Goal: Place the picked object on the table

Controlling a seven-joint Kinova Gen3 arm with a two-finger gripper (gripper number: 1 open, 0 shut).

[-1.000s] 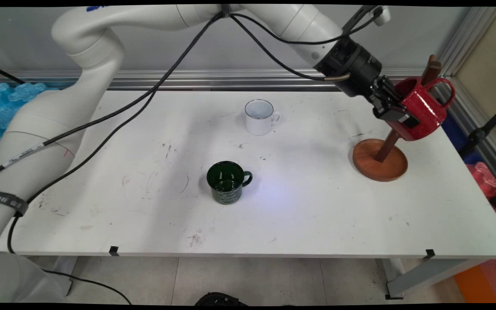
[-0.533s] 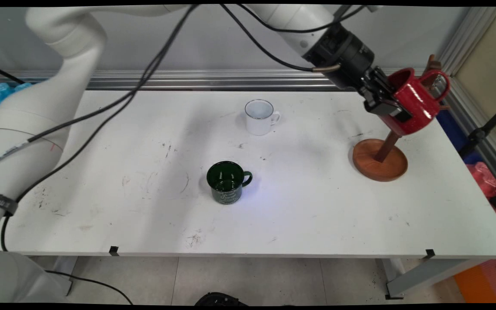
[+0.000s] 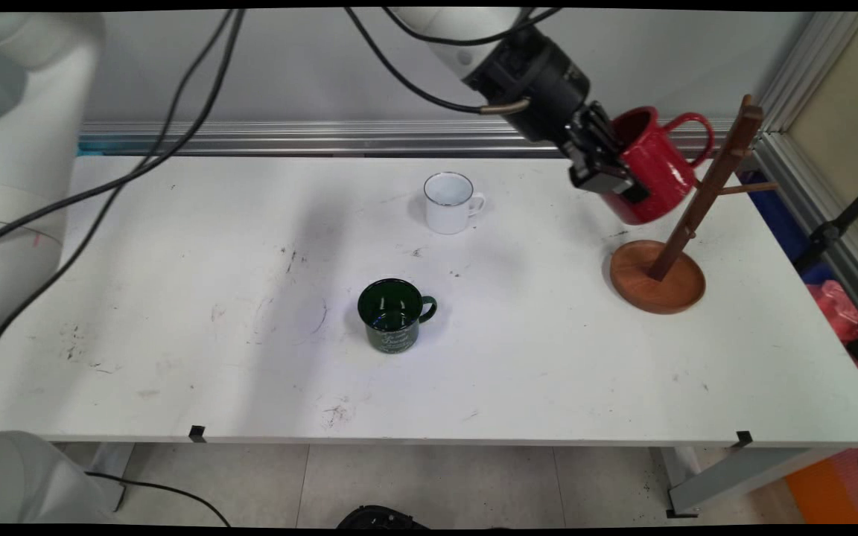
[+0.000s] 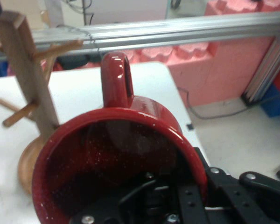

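My jaws are clamped on the rim wall of the red mug [image 3: 646, 173], one finger inside, one outside. My gripper [image 3: 608, 175] carries it tilted in the air, handle toward the wooden mug tree [image 3: 686, 223], just beside it and clear of its pegs. Well apart on the table [image 3: 176, 298] stand a white mug [image 3: 449, 202] and a green mug [image 3: 393, 315].

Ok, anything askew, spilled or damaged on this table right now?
Nothing spilled or broken. The red mug hangs tilted in the gripper beside the wooden mug tree; white mug and green mug stand upright.
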